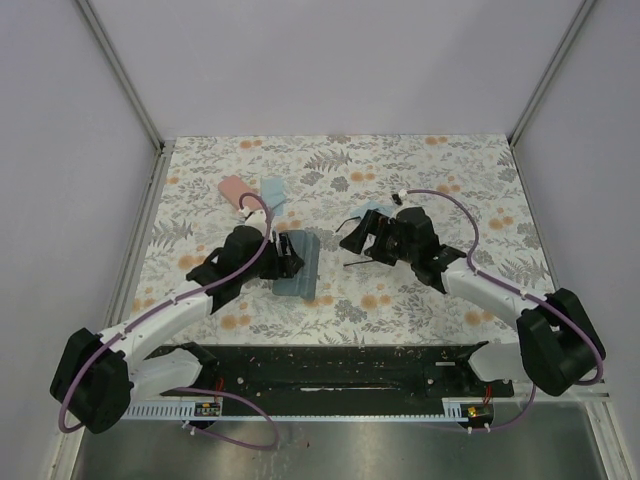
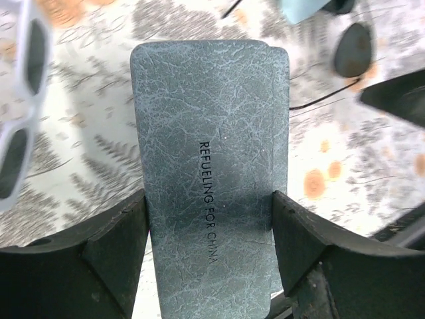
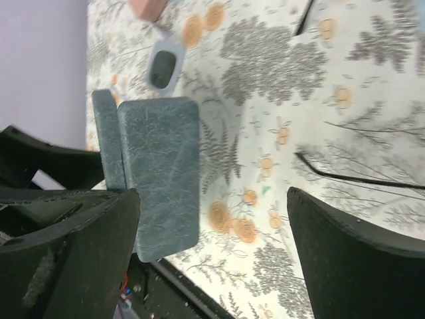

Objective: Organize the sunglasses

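Case [image 2: 209, 113] gripped by left end effector [image 2: 209, 197] — right [image 3: 214, 196] gapes.

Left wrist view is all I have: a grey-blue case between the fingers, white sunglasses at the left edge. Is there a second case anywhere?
Observer: Yes. A pink case lies far left, beside a light blue cloth.
Operator: Is the right gripper holding anything?
Observer: No. The right gripper is open wide and holds nothing.
Operator: Where does my case sit overall?
Observer: The grey-blue case lies left of centre, nearer the robot than the pink case.
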